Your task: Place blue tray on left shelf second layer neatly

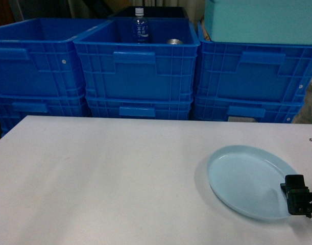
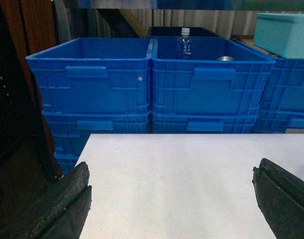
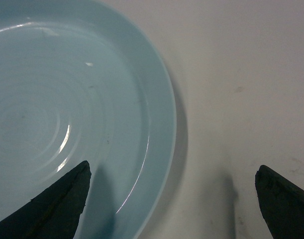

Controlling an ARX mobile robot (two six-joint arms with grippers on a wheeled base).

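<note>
Straddling the near rim of the pale sky-blue glossy plastic tray (image 3: 67, 114) on the white table (image 1: 104, 178), my right gripper (image 3: 171, 199) gapes unclenched; my left gripper (image 2: 171, 199) is spread too, grasping nothing. Likely light, stiff, slick: I'd pinch the raised rim firmly.

Our left gripper (image 2: 171, 199) hangs spread wide over the white table (image 2: 181, 169); far beyond, we see stacked blue crates (image 2: 147, 84).

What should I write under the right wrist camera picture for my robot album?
Open right gripper straddling the rim of the blue tray on the white table.
</note>
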